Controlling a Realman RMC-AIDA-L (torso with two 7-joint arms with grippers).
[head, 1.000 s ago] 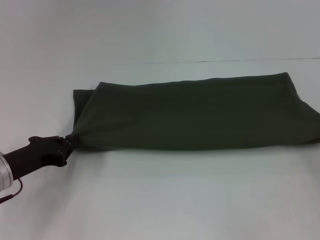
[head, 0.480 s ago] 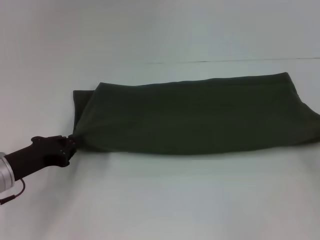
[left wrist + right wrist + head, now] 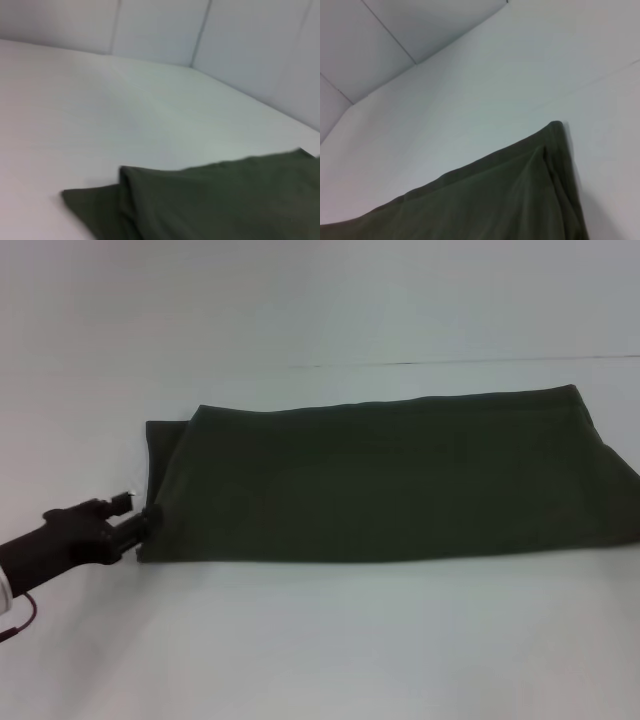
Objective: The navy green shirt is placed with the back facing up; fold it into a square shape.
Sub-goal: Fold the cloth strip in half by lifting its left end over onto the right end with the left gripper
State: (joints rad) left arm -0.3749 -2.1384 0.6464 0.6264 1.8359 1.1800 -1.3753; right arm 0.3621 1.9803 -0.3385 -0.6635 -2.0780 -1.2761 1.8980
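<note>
Navy green shirt (image 3: pixel 390 480) lies flat mid-surface, folded into a long wide band, soft matte knit, very dark olive, plain. A lower layer sticks out at its left end; the right end reaches the head view's edge. Left gripper (image 3: pixel 138 526) sits low at the shirt's near-left corner, touching the cloth edge; the jaws are parted, not pinching fabric. White surface (image 3: pixel 320 640) is smooth, with a thin seam line behind the shirt. Right gripper isn't visible; its wrist view shows only the shirt's corner and pale wall panels.

Bare table (image 3: pixel 330 640) lies open all around the shirt (image 3: pixel 390 480).
</note>
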